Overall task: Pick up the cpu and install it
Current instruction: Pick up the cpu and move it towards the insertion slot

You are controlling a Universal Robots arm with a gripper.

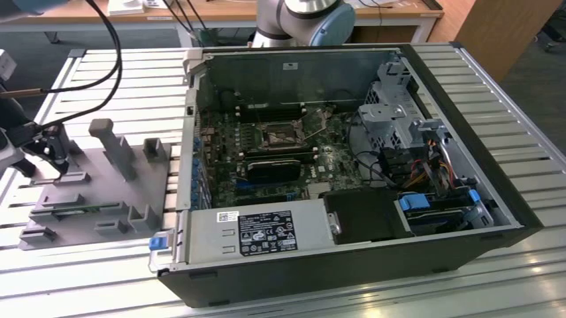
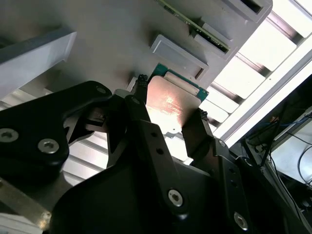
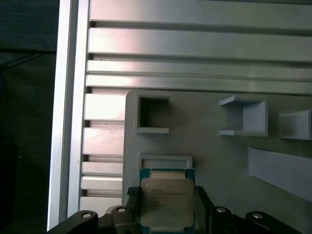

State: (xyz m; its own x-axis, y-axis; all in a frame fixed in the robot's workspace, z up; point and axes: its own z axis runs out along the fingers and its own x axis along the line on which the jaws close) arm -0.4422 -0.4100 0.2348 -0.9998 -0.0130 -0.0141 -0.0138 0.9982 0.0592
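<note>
The cpu (image 3: pixel 167 201) is a flat square chip with a silvery top and a thin green rim. It lies between my gripper's (image 3: pixel 165 195) two black fingers (image 3: pixel 132 196), which press on its two opposite edges. In the second wrist view the cpu (image 2: pixel 171 101) glints just over the grey plastic tray (image 2: pixel 97 39), beside a small rectangular pocket. In the exterior view my gripper (image 1: pixel 55 171) stands over the tray (image 1: pixel 97 192) at that view's left. The black square socket (image 1: pixel 281 136) sits on the motherboard inside the open computer case (image 1: pixel 495 199).
Upright grey posts (image 1: pixel 115 149) rise from the tray beside the gripper. The case's left wall (image 1: pixel 190 132) stands between tray and motherboard. Cables (image 1: pixel 97 59) hang over the slatted metal table (image 1: pixel 521 112). Drive cages and wires fill the case's right side in the exterior view.
</note>
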